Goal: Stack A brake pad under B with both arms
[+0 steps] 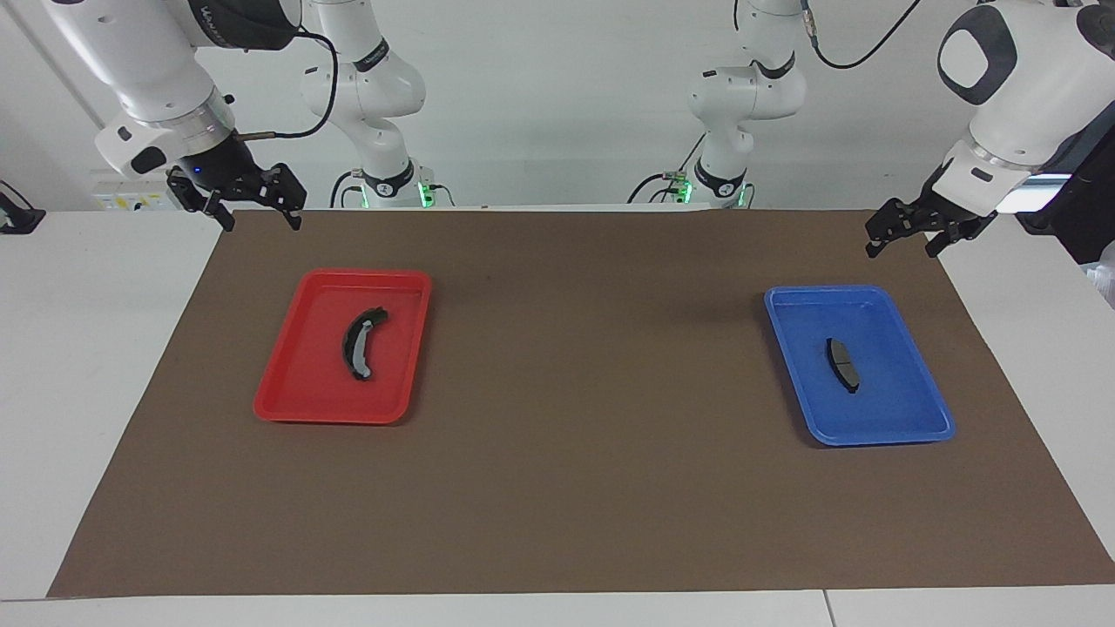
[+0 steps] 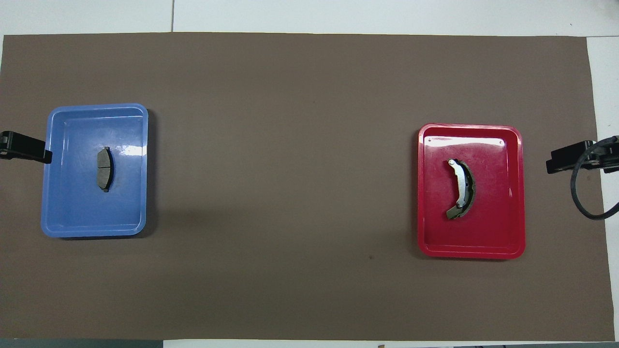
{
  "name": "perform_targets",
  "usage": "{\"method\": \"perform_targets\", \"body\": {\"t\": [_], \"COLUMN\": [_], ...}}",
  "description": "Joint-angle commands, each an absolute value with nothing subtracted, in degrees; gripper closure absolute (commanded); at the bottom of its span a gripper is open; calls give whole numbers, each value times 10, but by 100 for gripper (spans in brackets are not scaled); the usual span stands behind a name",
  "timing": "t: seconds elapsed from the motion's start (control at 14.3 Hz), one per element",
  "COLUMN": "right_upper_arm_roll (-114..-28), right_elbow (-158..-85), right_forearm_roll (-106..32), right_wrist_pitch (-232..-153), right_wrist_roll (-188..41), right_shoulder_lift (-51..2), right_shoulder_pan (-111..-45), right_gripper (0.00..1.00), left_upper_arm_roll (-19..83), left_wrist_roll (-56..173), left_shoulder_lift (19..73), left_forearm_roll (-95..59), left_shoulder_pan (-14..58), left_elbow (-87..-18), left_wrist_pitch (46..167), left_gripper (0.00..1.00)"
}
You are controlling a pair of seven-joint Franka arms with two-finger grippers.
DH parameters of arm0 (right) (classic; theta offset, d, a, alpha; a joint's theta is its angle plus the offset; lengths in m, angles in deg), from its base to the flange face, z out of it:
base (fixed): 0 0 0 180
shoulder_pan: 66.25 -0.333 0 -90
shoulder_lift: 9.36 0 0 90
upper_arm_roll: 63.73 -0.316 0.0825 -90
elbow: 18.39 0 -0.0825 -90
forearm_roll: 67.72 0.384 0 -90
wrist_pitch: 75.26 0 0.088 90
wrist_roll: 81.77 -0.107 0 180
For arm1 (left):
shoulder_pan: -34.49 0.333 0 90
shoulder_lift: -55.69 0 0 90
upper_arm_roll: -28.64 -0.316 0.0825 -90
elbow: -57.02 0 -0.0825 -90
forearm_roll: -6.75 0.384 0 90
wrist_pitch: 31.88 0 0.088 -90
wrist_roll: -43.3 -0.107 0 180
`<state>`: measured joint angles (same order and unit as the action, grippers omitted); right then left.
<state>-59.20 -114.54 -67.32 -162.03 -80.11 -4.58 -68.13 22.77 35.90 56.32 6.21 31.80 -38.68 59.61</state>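
Looking across your table, you see a brown mat spread over its white top, with two plastic trays set well apart on it. Your left end effector hangs in the air over the mat's edge at the left arm's end of the table, its fingers spread apart and empty. Just beside it, lower down on the mat, sits the blue rectangular plastic tray, and in the middle of that tray lies the A brake pad, the short, dark grey, slightly curved pad with a thin groove across its middle. Nothing of the end effector touches the tray or the pad.

Your right end effector hovers over the mat's edge at the right arm's end of the table, its fingers also spread apart and holding nothing. Near it, on the mat, rests the red rectangular plastic tray. In that tray lies B, the long, strongly curved black crescent-shaped brake pad with a light grey strip along its face. The end effector is clear of both.

From overhead, only the tips of the two end effectors show at the sides, each just beside its own tray.
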Motion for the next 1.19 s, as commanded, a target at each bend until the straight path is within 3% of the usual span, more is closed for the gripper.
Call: {"method": "perform_targets", "body": {"t": [0.0, 1.12], "right_upper_arm_roll": [-595, -595], "right_elbow": [-1159, -1158], "right_forearm_roll": [-677, -676], "right_wrist_pitch": [-1617, -1617], "right_wrist_roll": [-793, -791], "right_shoulder_lift": [-33, -33], "right_shoulder_pan": [-678, -678], "right_gripper": [0, 0], "left_upper_arm_roll": [227, 228], "left_wrist_roll": [366, 371], "left_shoulder_lift": [576, 577], "left_forearm_roll": [77, 77], "left_shoulder_pan": [312, 318], "left_elbow": [-400, -402], "left_wrist_pitch": [602, 603], "left_gripper": [0, 0]}}
